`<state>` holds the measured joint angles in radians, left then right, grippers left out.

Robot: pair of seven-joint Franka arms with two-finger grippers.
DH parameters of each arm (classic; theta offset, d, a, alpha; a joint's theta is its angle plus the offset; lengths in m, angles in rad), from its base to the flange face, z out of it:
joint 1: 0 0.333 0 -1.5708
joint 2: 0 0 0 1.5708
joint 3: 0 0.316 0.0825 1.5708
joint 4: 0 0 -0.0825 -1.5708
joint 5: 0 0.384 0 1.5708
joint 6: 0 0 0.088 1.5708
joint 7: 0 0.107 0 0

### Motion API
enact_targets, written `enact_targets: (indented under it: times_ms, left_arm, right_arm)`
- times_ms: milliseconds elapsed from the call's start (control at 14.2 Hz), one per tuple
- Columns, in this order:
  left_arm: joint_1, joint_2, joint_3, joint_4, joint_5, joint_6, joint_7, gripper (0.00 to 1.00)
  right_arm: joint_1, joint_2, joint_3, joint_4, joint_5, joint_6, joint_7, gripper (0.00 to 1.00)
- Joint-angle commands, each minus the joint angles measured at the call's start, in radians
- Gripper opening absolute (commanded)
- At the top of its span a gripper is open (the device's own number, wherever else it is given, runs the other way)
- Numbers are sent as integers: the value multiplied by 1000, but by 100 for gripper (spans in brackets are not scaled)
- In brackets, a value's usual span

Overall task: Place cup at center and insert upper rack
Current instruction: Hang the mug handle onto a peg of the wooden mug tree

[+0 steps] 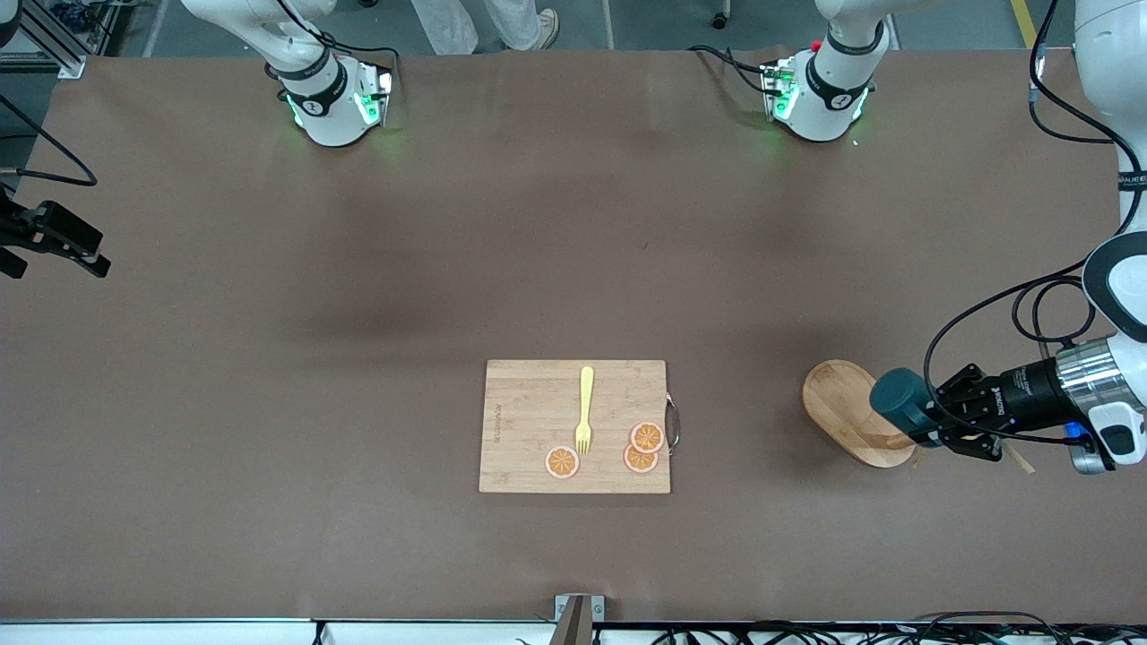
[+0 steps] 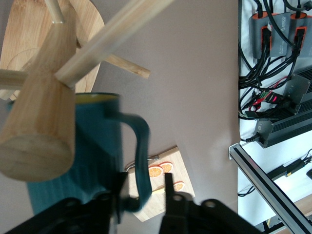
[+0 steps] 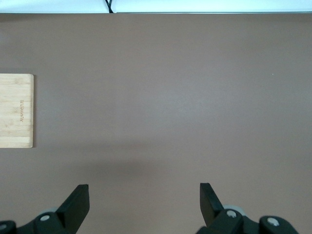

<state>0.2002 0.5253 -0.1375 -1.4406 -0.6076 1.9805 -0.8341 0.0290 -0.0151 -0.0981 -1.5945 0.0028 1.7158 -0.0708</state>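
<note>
The cutting board (image 1: 574,426) sits central; toward the left arm's end of the table from it, the left gripper (image 1: 932,414) loosely straddles the cup (image 1: 899,401) handle at the upper rack (image 1: 851,410), neither placed. Right gripper (image 3: 144,204) waits, fingers wide.

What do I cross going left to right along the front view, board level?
Board → fork → rack → cup → left hand.

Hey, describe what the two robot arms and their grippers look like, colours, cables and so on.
Both arms are glossy white with black joint bands; their bases glow green. The left gripper is black with a silver metal wrist collar, small white lettering and looping black cables. The right gripper has plain black, blocky fingers.
</note>
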Motion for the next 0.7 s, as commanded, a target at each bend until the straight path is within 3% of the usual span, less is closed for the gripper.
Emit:
enact_targets:
  times_ms: [0,70,632]
  left_arm:
    - [2,7,-7,25,-4,-9,15,92]
    - [2,5,-8,25,-4,-9,12,100]
    - [-7,-50,-11,25,26,-11,3,100]
  right_arm:
    - [-8,-25,11,-21,-6,10,11,100]
    - [-8,-25,11,-19,-6,8,11,100]
    - [-6,-25,11,-19,-6,7,12,100]
